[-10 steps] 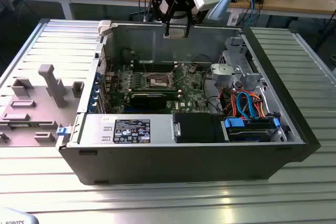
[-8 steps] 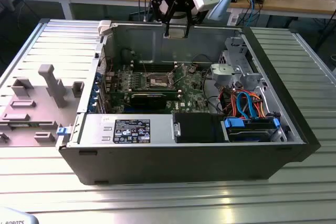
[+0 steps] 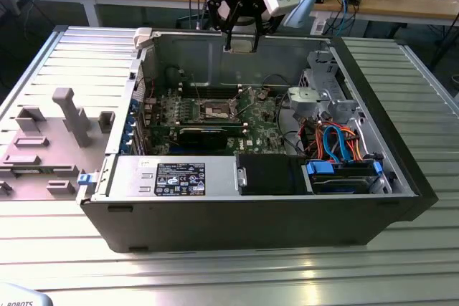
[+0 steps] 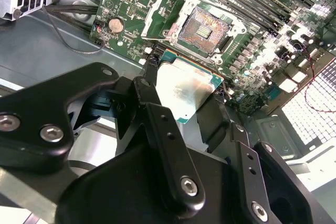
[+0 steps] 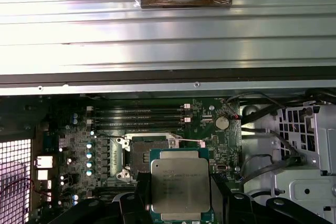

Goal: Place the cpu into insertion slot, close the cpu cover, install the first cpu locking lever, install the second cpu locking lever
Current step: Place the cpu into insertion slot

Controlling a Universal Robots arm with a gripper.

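Above the open computer case (image 3: 251, 223) we see our gripper (image 3: 242, 44) holding the cpu (image 5: 180, 184), fingers (image 4: 157, 119) closed on its opposite edges. We find the insertion slot (image 4: 202, 27) bare below.

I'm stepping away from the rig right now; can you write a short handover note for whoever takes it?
Gripper: shut on the cpu, held above the open computer case.
Insertion slot: uncovered, nothing in it.
Done: cpu is in the grip.
Left: every step, from seating the cpu in the slot onward.
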